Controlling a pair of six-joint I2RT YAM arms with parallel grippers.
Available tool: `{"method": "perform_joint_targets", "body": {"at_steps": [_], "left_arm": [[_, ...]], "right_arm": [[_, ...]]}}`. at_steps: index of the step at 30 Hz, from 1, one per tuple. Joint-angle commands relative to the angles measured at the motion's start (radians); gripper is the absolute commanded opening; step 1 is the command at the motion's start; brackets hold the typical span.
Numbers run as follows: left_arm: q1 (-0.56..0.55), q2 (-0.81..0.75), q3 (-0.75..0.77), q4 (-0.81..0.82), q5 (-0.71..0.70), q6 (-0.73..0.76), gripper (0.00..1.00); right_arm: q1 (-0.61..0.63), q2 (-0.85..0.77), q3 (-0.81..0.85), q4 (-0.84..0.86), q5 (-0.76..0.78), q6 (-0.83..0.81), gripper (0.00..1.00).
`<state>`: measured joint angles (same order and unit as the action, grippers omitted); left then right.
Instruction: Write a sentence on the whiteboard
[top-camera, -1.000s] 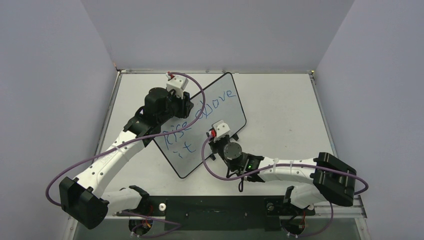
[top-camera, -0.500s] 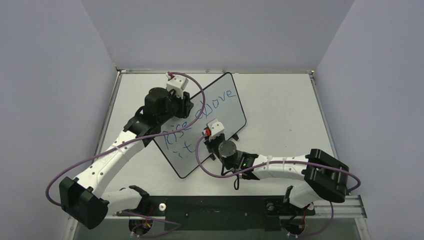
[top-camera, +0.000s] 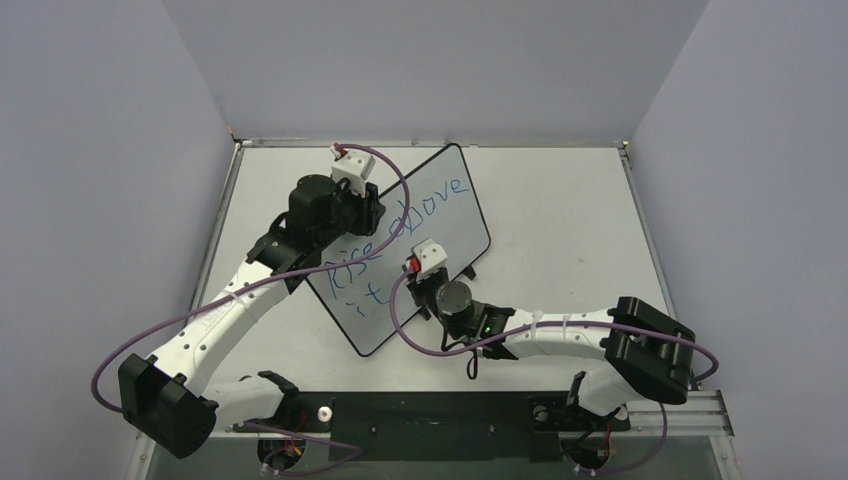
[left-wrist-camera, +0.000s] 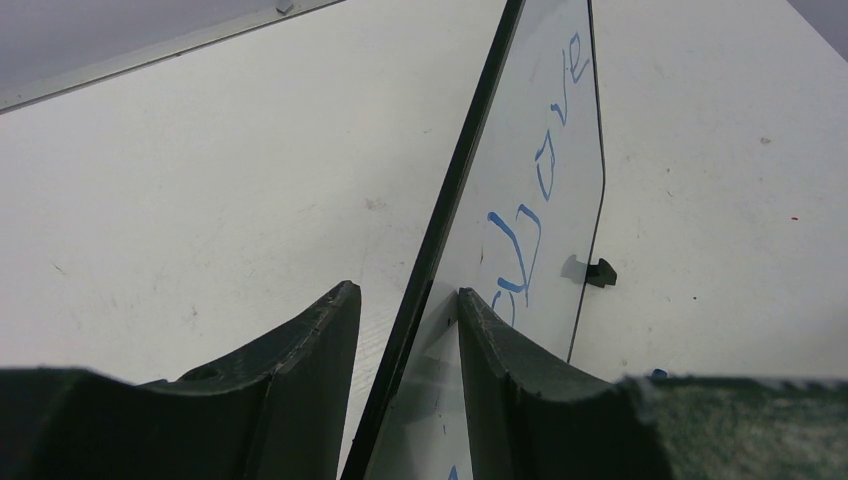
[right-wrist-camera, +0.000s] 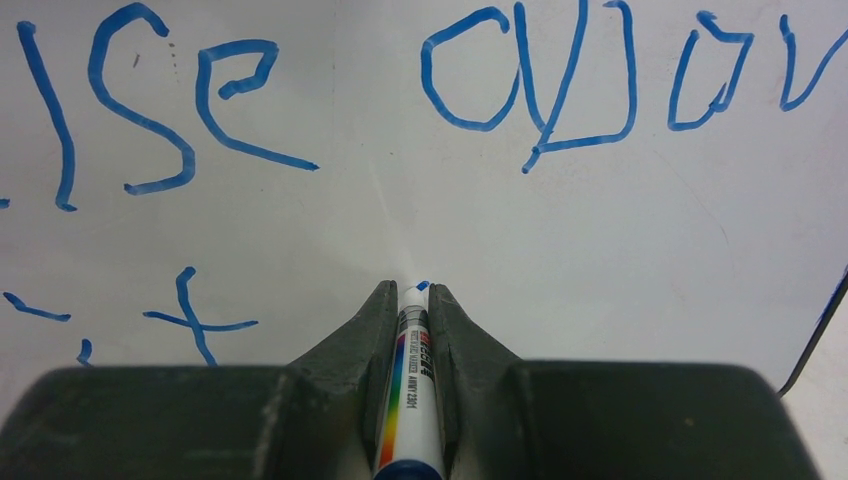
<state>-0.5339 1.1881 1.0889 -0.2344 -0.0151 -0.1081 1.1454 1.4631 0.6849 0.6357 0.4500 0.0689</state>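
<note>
The whiteboard (top-camera: 376, 322) stands slanted on the table, lit face towards the right arm. The sentence (top-camera: 402, 222) reads "Rise above" in blue, with "it" below it. My left gripper (top-camera: 371, 212) straddles the board's top edge (left-wrist-camera: 470, 160), one finger on each side, shut on it (left-wrist-camera: 405, 292). My right gripper (top-camera: 427, 272) is shut on a white marker (right-wrist-camera: 410, 390) with a rainbow stripe. The gripper (right-wrist-camera: 410, 287) holds the blue tip against bare board to the right of "it" (right-wrist-camera: 190, 318) and below "above" (right-wrist-camera: 560, 80).
One black foot of the board (left-wrist-camera: 600, 271) rests on the grey table and also shows in the top view (top-camera: 470, 272). Purple walls close the table on three sides. Purple cables loop over both arms. The arm bases stand at the near edge.
My right arm has moved left along the board with the marker. The left arm and the board have not moved.
</note>
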Motion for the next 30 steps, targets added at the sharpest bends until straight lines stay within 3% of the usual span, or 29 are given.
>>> {"method": "perform_joint_targets", "body": {"at_steps": [1, 30], "left_arm": [[-0.001, -0.026, 0.041, 0.103, -0.018, 0.012, 0.00], [0.000, -0.031, 0.040, 0.102, -0.017, 0.010, 0.00]], "right_arm": [[0.012, 0.024, 0.033, 0.031, -0.059, 0.035, 0.00], [0.025, 0.014, -0.036, -0.011, 0.045, 0.078, 0.00]]}}
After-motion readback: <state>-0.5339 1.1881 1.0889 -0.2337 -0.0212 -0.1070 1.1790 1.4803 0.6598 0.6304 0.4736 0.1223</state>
